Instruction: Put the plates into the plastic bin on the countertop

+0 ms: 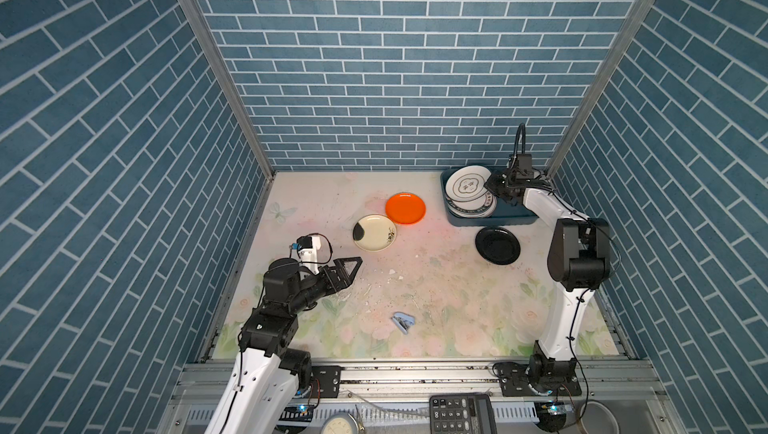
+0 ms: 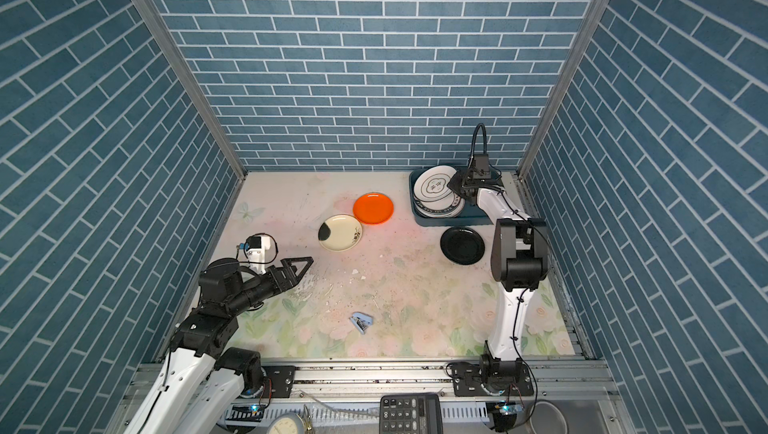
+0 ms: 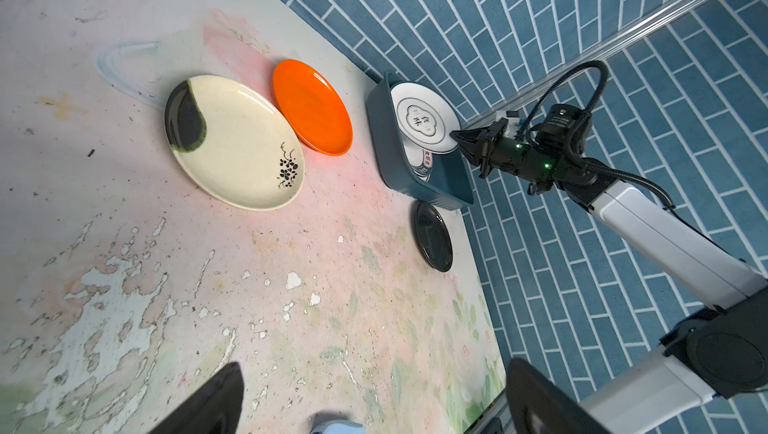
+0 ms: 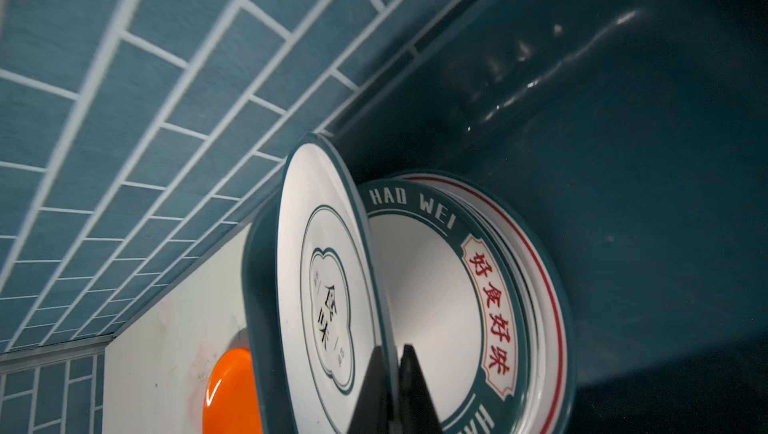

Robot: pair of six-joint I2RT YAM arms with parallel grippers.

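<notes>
- Left gripper (image 1: 351,271): jaws apart, empty, high over the near-left countertop (image 1: 436,286).
- Cream plate (image 1: 374,232), black plate (image 1: 497,244), orange plate (image 1: 405,208): flat on the countertop, outside the bin (image 1: 490,222). The black plate lies just beside its near wall.
- Bin: far-right corner, holds a stack (image 1: 473,210) of white plates.
- Right gripper (image 1: 490,186): clamped on the rim of a white plate (image 1: 467,185), which is tilted above the stack.
- Step, as judged: depositing this plate.
- Next move: level and lower the plate, let go, and back away without disturbing the stack. Three plates are left to fetch.
</notes>
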